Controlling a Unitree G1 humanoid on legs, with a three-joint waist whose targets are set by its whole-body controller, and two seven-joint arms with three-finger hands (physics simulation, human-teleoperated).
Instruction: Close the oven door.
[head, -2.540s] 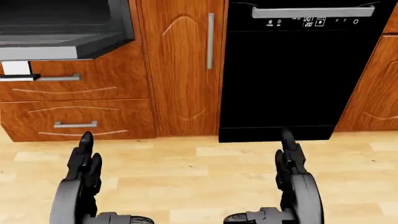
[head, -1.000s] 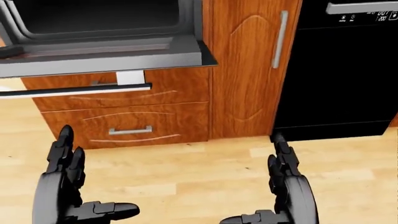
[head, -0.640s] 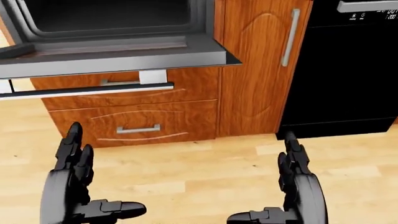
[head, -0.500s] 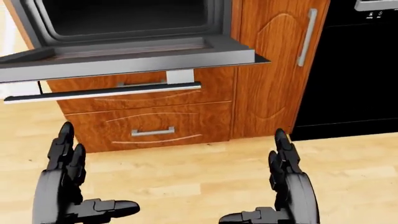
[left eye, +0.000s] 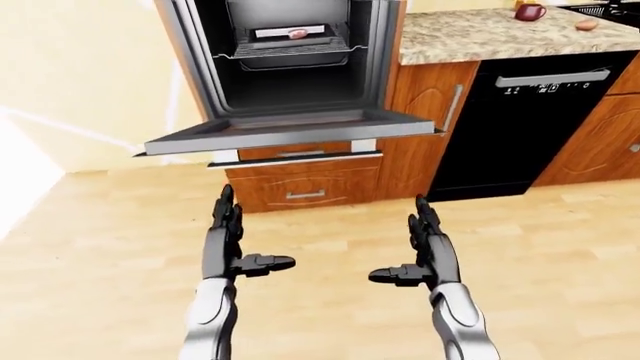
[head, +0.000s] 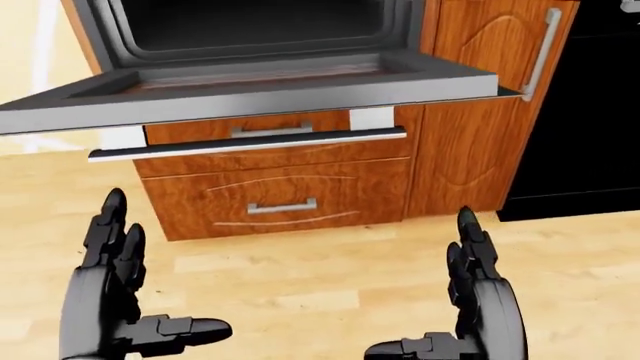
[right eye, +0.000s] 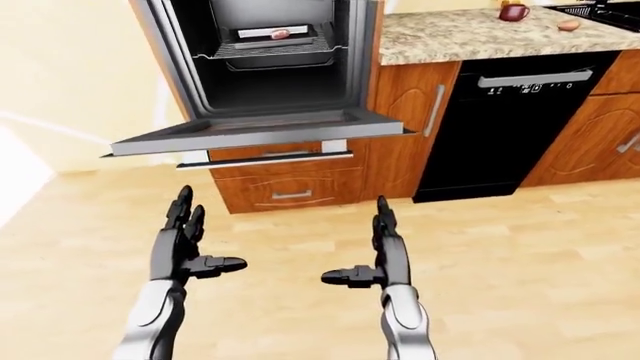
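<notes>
The oven door (left eye: 285, 133) hangs open, lying flat and sticking out over the wooden drawers; its bar handle (head: 245, 144) runs along its near edge. The oven cavity (left eye: 290, 56) holds a rack with a tray (left eye: 290, 34). My left hand (head: 115, 289) is open, low at the left of the head view, below and short of the door. My right hand (head: 480, 296) is open, low at the right, also below the door. Neither hand touches anything.
Wooden drawers (head: 280, 202) sit under the door. A tall wooden cabinet door (left eye: 430, 127) and a black dishwasher (left eye: 515, 124) stand to the right. A granite counter (left eye: 480, 34) carries a mug (left eye: 529, 11). Light wood floor (left eye: 330, 247) lies below.
The whole view has shifted left and pulled in on the oven: the camera moved. The open door now spans the head view, and the dishwasher has slid to the right edge. Both hands stay open.
</notes>
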